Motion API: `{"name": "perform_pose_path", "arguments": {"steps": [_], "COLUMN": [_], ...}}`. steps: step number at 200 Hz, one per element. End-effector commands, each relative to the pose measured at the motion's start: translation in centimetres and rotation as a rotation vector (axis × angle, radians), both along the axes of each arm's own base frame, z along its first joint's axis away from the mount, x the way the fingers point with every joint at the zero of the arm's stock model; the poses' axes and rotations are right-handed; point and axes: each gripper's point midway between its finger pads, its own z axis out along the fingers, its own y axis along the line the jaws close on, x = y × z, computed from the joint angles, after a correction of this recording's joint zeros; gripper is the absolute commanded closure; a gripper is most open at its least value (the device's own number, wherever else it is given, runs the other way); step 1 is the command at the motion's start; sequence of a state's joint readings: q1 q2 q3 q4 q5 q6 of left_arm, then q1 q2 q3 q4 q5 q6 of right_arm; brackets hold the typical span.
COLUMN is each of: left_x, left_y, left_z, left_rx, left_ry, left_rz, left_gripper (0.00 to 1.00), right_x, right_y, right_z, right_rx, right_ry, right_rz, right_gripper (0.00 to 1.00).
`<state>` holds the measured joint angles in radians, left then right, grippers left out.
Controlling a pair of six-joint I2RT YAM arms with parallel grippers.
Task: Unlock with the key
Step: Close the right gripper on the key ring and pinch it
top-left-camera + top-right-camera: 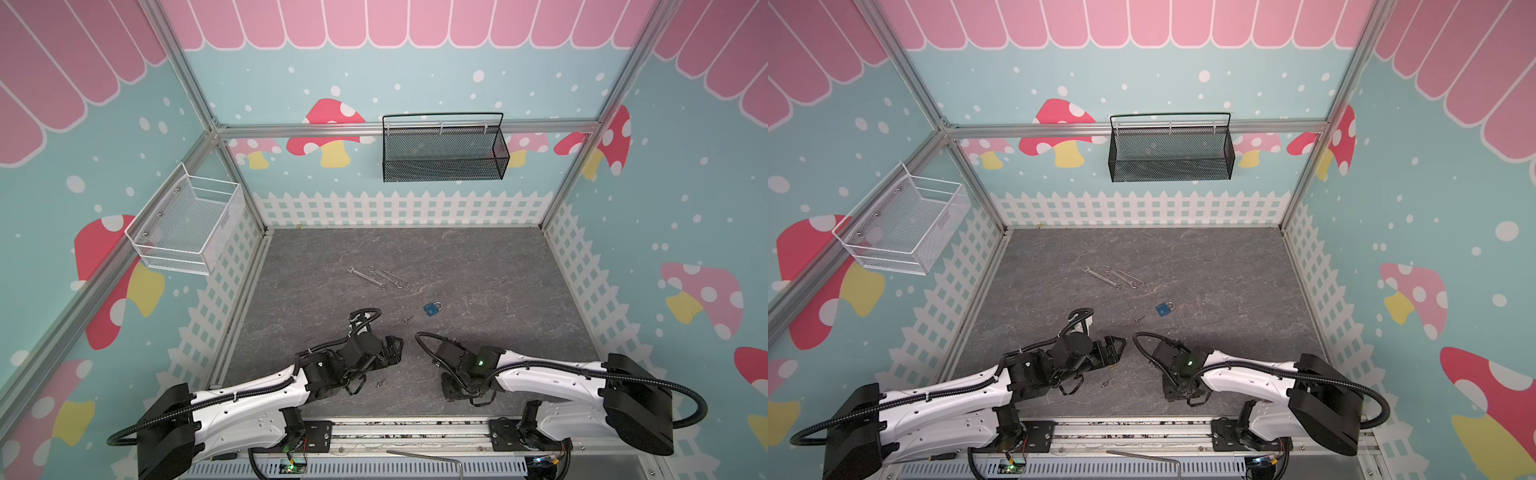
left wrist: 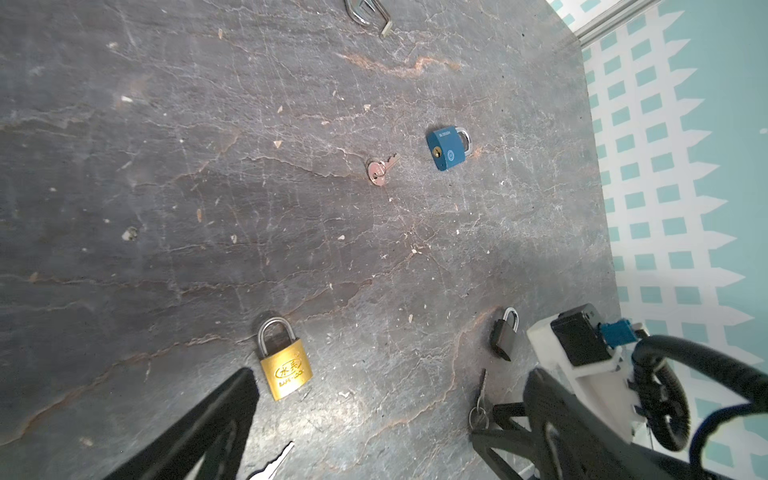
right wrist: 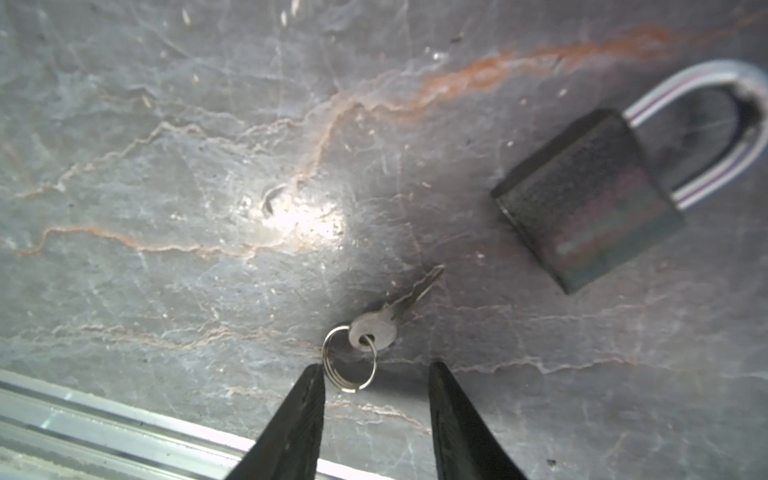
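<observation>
Right hand (image 3: 375,368), jaws apart, straddles the split ring (image 3: 353,388) of a small key (image 3: 378,328) lying flat near the tabletop's (image 3: 166,187) five o'clock edge, black padlock (image 3: 590,199) near its tip. Left hand (image 1: 394,348) gapes empty. The key looks light, stiff and slippery; best pinched by its round head.

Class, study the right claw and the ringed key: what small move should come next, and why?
Probably ease the right claw forward and close on the key at its head. Its jaws stand open astride the ring, nothing is gripped yet, and the black padlock lies untouched nearby.
</observation>
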<state>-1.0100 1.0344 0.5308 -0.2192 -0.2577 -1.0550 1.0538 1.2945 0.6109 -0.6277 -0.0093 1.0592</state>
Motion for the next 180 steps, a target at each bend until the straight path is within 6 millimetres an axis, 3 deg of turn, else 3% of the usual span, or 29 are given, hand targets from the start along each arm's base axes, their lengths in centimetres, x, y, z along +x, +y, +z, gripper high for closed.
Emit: {"name": "perform_pose_path", "arguments": {"steps": [1,64,109,180], "left_x": [0.3,0.1,0.1,0.5], "left_y": [0.3,1.8,2.4,1.9], "left_z": [1.5,1.1,1.0,1.2], "left_rx": [0.004,-0.001,-0.011,-0.006], "left_ry": [-0.032,-0.032,-0.03,-0.026], "left_rz": [-0.004,0.022,0.042,0.038], "left_gripper": [0.0,0.0,0.0,0.0], "right_x": [0.6,2.3,2.7,1.0], "right_y": [0.3,1.6,4.1,2.0], "right_z": [-0.6,-1.0,-1.0,-0.2], "right_rx": [-0.014,-0.054,-0.02,0.004], "right_ry": [-0.006,-0.047,-0.044,-0.009], "right_rz": [-0.044,0.006,0.135,0.107], "right_gripper": [0.58,0.59,0.59,0.56]}}
